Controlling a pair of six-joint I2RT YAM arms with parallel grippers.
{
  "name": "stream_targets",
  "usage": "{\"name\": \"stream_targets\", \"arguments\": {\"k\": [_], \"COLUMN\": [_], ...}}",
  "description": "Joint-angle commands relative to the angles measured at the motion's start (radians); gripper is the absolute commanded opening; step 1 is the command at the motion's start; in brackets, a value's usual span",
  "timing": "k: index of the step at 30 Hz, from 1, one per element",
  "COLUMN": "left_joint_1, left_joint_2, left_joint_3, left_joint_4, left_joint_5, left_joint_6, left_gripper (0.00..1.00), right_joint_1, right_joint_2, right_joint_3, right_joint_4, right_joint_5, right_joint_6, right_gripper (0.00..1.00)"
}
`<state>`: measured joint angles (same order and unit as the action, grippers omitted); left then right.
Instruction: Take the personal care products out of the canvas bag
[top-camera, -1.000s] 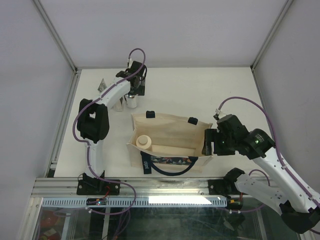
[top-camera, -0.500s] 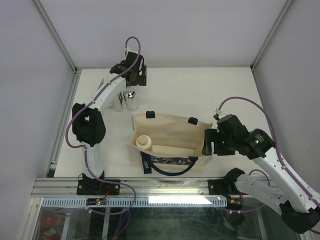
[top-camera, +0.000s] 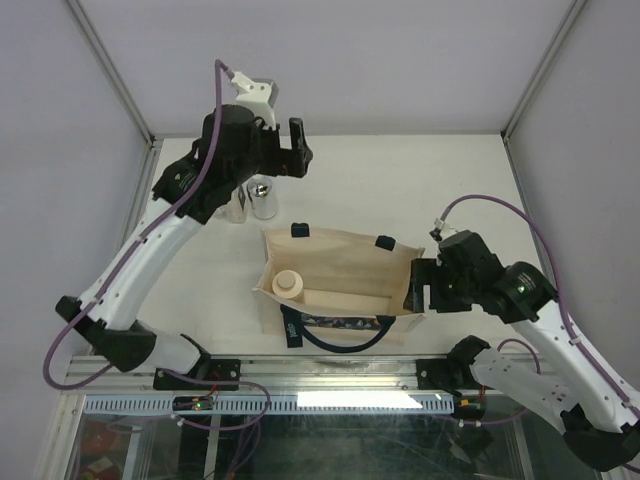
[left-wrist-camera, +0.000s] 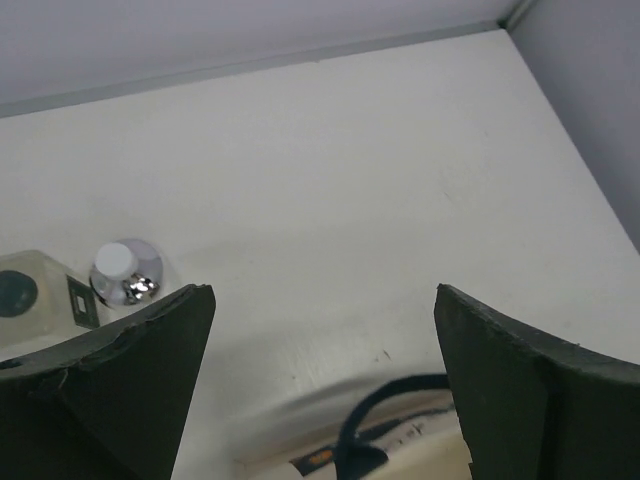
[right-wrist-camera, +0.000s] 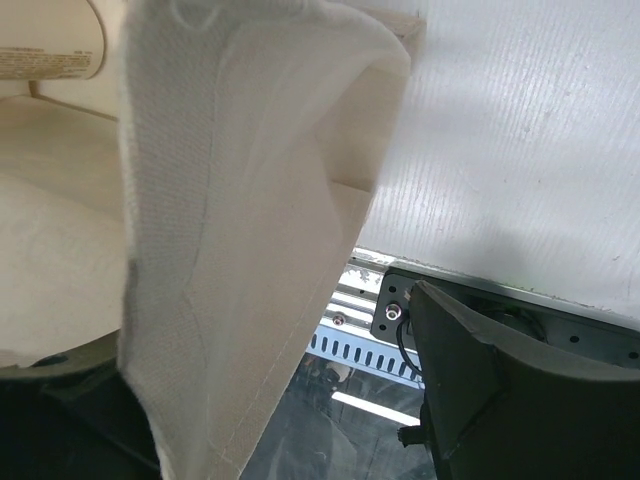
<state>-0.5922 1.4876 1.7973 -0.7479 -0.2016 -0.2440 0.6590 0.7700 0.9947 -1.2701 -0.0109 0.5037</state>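
Top view, bag: the canvas bag (top-camera: 340, 255) lies mouth-up on the desk (top-camera: 400, 180). The beige bottle (top-camera: 300, 290) lies inside it at the bag's left end, so I judge one product is left to lift.
Top view, products out: the silvery bottle (top-camera: 263, 197) and the clear bottle (top-camera: 237, 207) stand just beyond the bag's far-left corner. I can't see the flat tube.
Top view, risk: the left gripper (top-camera: 290, 150) hangs above those two bottles. A low swing towards the bag could knock them over.
Left wrist view, fingers: the fingers (left-wrist-camera: 120, 370) are spread wide with nothing between them. The silvery bottle (left-wrist-camera: 125, 272) and clear bottle (left-wrist-camera: 20, 295) sit beyond the bag's navy handle (left-wrist-camera: 385, 400).
Left wrist view, risk: the handle lies on my way in and could snag a finger.
Right wrist view, fingers: the right gripper (right-wrist-camera: 300, 400) sits astride the bag's right end wall (right-wrist-camera: 230, 250), partly open. A gap shows between the cloth and one finger (right-wrist-camera: 500, 390), so I read it as not clamped.
Right wrist view, risk: with the bag unpinned, it may slide or sag shut over the bottle when I reach in.
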Motion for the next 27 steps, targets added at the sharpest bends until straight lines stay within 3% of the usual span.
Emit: {"name": "stream_targets", "arguments": {"k": [1,8,15,23,27], "left_joint_1": [-0.055,-0.135,-0.265,-0.391,-0.471], "left_joint_2": [-0.162,-0.363,-0.474,-0.515,-0.549], "left_joint_3": [-0.119,-0.330,-0.496,-0.570,-0.692], "left_joint_4": [0.039,0.048,0.048,0.042,0.014], "left_joint_5": [0.083,0.128,0.177,0.226,0.208], "left_joint_6": [-0.050,-0.181,-0.285,-0.346,-0.424], "left_gripper": [0.95,0.89,0.82,0.78,0.78], "right_joint_1": [0.003,0.003,0.003,0.003,0.003], "right_joint_2": [-0.018,-0.058,-0.088,-0.208,-0.227], "right_joint_3": [0.059,0.068,0.071,-0.024,-0.078], "right_joint_4": [0.017,0.045,0.029,0.003,-0.003], "right_joint_5": [-0.018,-0.033,-0.094,-0.286,-0.367], "right_joint_6": [0.009,0.033,0.051,0.097,0.098], "right_gripper": [0.77,0.88,0.93,0.94,0.94]}}
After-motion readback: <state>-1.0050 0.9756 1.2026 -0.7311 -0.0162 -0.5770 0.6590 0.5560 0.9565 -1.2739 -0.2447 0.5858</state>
